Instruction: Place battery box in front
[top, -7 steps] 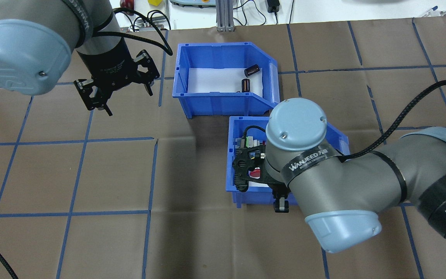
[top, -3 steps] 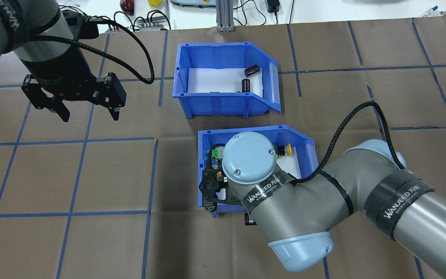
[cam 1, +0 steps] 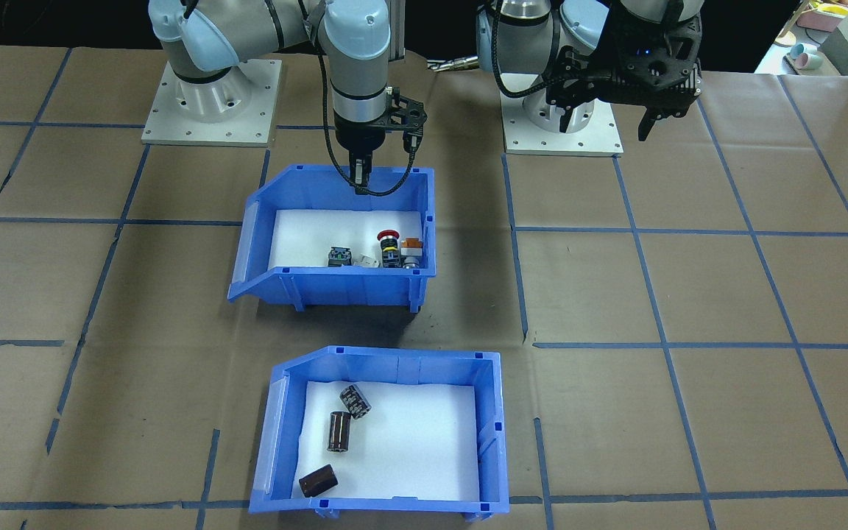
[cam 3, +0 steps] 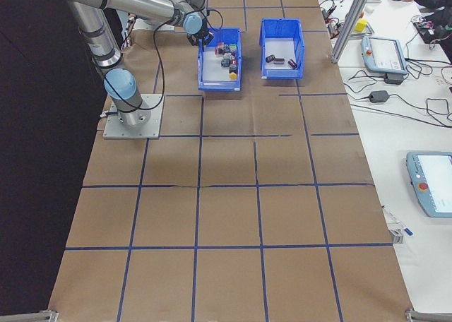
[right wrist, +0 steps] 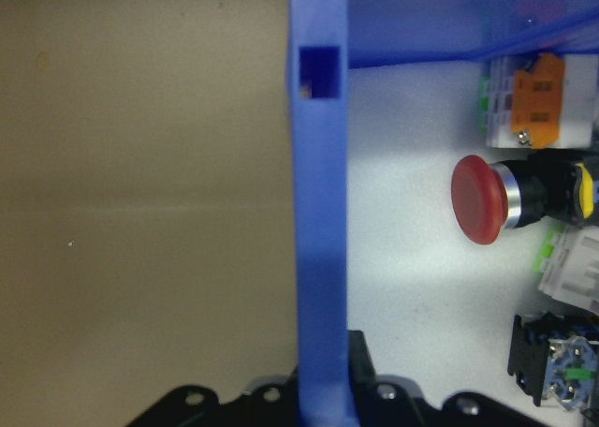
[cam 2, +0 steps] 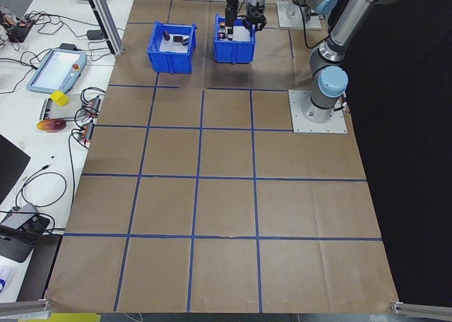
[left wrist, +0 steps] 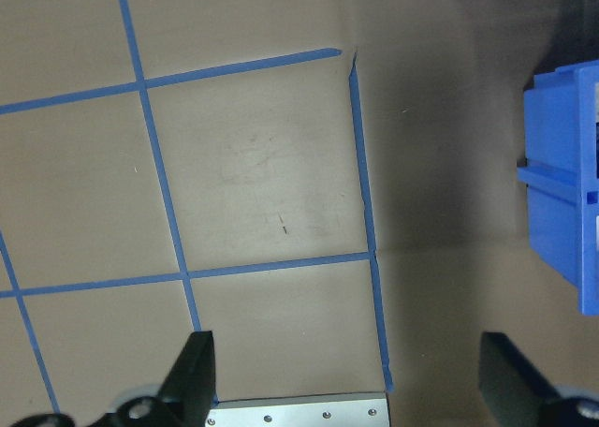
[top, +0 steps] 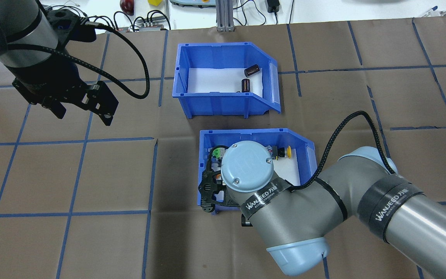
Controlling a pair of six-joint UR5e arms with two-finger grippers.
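On the front view, battery box (cam 1: 380, 442) three cells; overhead, two

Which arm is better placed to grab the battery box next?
Left. The left gripper hangs open and empty over bare table beside the battery box, with nothing between them. The right gripper is clamped on a wall of the switch bin and would have to let go first.

- 2 blue bins on the table: battery box (cam 1: 383, 434) and switch bin (cam 1: 336, 239)
- 3 dark cells (cam 1: 340, 430) in the battery box
- 2 arms, each with 1 gripper: left gripper (cam 1: 604, 118), right gripper (cam 1: 362, 173)
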